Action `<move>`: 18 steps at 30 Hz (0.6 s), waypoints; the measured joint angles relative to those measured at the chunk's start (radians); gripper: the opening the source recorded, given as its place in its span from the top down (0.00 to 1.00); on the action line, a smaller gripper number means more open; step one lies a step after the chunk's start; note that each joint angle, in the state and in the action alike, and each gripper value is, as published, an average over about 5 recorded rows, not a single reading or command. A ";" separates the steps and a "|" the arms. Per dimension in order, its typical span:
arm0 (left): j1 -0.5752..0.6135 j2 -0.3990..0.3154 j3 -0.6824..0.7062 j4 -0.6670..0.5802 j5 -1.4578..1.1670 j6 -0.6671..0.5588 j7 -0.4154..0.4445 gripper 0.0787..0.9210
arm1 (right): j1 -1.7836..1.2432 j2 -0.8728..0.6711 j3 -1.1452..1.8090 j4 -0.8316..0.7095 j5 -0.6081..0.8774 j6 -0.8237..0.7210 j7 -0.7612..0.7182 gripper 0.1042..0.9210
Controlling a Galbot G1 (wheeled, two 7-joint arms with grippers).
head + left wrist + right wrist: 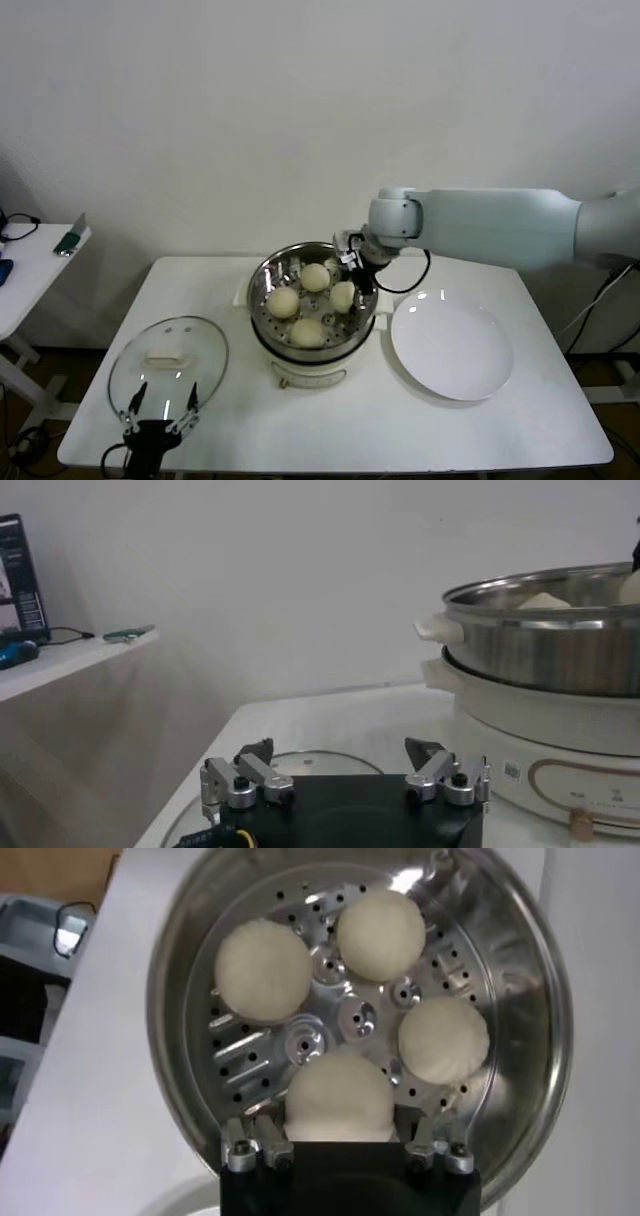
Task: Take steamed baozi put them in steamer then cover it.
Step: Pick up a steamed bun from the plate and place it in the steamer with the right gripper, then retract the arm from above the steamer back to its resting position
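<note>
The steamer (259, 290) stands mid-table, a shiny perforated basket (520, 968) on a cream pot base (540, 740). Several steamed baozi lie in it, round and cream-white (316, 277) (263, 966). My right gripper (352, 283) (338, 1133) reaches down into the basket's right side. It is shut on one baozi (338, 1093), a finger pressed against each flank. The cover (170, 360), a clear glass lid with a cream bar handle, lies flat on the table at front left. My left gripper (158, 415) (340, 750) stands open at the cover's near edge (300, 765), holding nothing.
A bare white plate (450, 345) lies to the right of the steamer. A small side table (30, 260) with a few items stands off the left end. A white wall runs behind the table.
</note>
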 measured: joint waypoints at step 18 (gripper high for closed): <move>0.004 0.004 -0.003 -0.011 0.000 0.010 -0.013 0.12 | 0.010 -0.006 0.045 -0.047 0.029 0.046 -0.038 0.12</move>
